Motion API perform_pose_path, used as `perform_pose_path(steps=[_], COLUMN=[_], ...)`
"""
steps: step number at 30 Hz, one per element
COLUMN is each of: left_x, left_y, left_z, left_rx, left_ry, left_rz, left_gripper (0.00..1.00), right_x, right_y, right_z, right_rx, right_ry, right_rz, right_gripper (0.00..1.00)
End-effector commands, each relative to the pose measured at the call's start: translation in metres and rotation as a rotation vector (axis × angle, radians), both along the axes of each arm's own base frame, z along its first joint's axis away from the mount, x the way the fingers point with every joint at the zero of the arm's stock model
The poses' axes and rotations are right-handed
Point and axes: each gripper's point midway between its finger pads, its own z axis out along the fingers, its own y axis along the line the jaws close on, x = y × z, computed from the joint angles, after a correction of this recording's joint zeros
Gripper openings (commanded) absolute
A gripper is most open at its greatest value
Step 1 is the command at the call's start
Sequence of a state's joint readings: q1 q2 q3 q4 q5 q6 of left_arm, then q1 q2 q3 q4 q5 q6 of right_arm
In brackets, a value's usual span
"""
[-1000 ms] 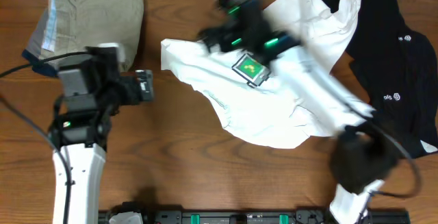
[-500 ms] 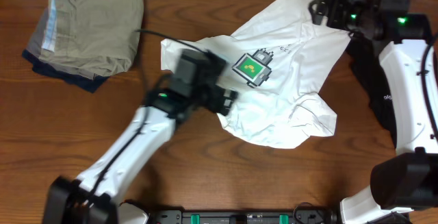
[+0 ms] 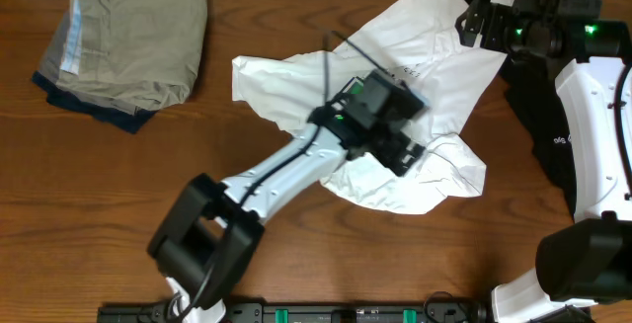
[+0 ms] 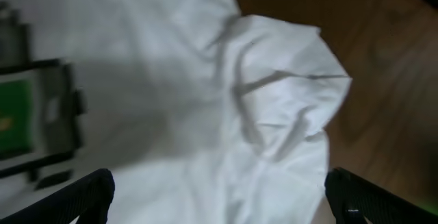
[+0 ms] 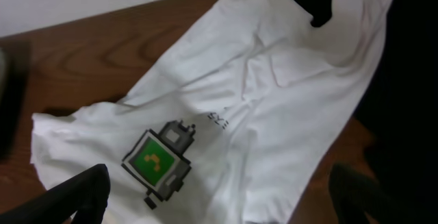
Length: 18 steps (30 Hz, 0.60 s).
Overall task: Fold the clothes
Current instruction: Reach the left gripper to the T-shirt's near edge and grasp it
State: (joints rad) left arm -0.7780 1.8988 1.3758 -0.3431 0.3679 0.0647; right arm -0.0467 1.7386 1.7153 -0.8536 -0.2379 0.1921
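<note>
The white T-shirt (image 3: 281, 81) lies crumpled at the table's middle. My left gripper (image 3: 403, 148) hovers over its centre and hides the green graphic in the overhead view. In the left wrist view the jaws (image 4: 219, 200) are wide open and empty above a bunched fold of the shirt (image 4: 274, 101), with the graphic (image 4: 14, 114) at the left edge. My right gripper (image 3: 472, 25) is raised at the shirt's back right corner. Its jaws (image 5: 219, 196) are open and empty, looking down on the shirt (image 5: 287, 94) and its green graphic (image 5: 159, 161).
A black garment (image 3: 533, 116) lies at the right, partly under my right arm, and shows in the right wrist view (image 5: 410, 80). A folded stack of khaki, grey and navy clothes (image 3: 123, 46) sits at the back left. Bare wood lies between.
My left arm has swung from the left side right across the shirt and now covers the graphic. My right arm left the shirt's middle for the back right corner, then held there.
</note>
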Motion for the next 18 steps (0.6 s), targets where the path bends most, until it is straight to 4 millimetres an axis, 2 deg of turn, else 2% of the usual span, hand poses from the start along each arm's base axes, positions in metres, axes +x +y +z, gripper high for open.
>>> perform_pose_path(steps=[1, 5, 9, 12, 18], left_x=[-0.012, -0.017, -0.026, -0.029, -0.019], left_y=[-0.020, -0.024, -0.035, -0.042, -0.052], left_z=[-0.004, -0.024, -0.038, -0.041, -0.046], left_rx=[0.014, 0.048, 0.055, 0.060, 0.053], left_ry=[-0.026, -0.009, -0.004, -0.026, -0.089], left_rz=[-0.093, -0.102, -0.128, -0.140, -0.117], left_gripper=[0.98, 0.91, 0.88, 0.89, 0.82], right_x=[-0.001, 0.000, 0.002, 0.002, 0.001], right_y=[-0.007, -0.011, -0.017, -0.021, -0.020], right_z=[-0.005, -0.004, -0.003, -0.003, -0.004], right_rx=[-0.033, -0.033, -0.032, -0.032, -0.032], right_ry=[0.011, 0.008, 0.001, -0.003, 0.005], right_rz=[-0.005, -0.013, -0.026, -0.035, -0.034], right_gripper=[0.99, 0.97, 0.96, 0.95, 0.93])
